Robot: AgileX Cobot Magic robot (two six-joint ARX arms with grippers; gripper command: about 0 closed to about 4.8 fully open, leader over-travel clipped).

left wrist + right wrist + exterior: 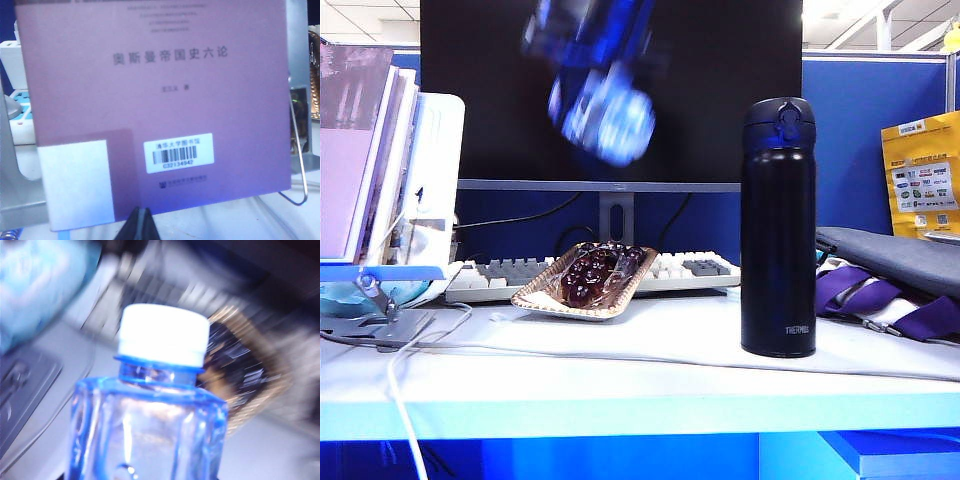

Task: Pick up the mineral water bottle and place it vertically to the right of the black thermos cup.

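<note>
Exterior view: right gripper (590,60), blurred at upper centre, carries the clear ribbed mineral water bottle (605,120), jaws clamped round it; next, upright right of the matte black thermos cup (778,228); left gripper (140,226) state unclear

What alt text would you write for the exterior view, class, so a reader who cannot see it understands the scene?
A blurred right gripper carries the mineral water bottle in the air before a dark monitor, left of the upright black thermos cup. Below sit a keyboard and a snack tray.
</note>
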